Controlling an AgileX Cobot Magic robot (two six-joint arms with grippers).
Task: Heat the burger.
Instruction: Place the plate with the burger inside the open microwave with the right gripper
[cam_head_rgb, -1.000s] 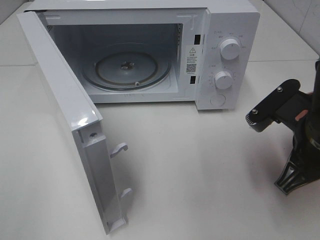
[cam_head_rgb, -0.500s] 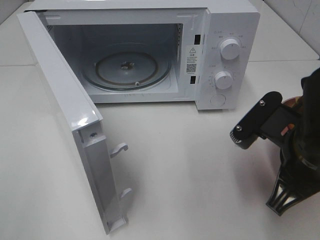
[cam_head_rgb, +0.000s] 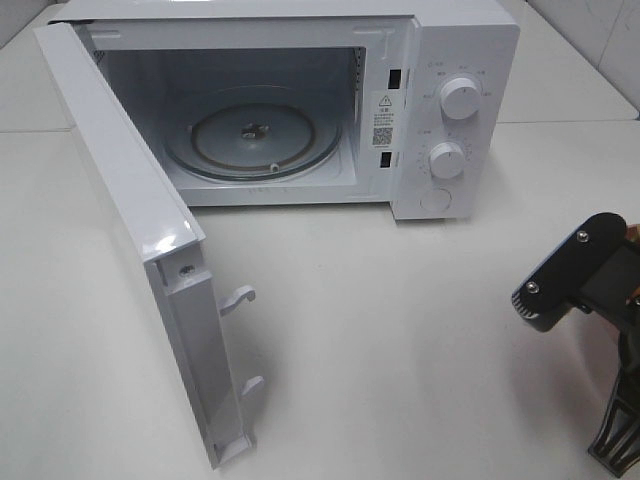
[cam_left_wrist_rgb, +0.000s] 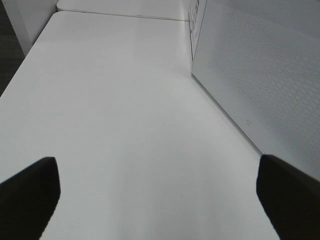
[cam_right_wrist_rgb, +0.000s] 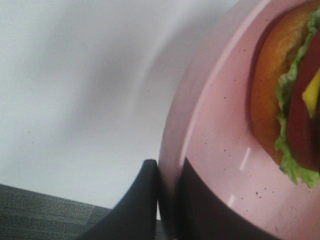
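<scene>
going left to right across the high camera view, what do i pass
open microwave door → glass turntable → warning sticker → control knobs → right arm

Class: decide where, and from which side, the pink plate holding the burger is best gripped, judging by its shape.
Take the plate by its thin raised rim, from the side, one finger inside, one outside. The burger sits further in, leaving the rim free; the right end effector is clamped there.
</scene>
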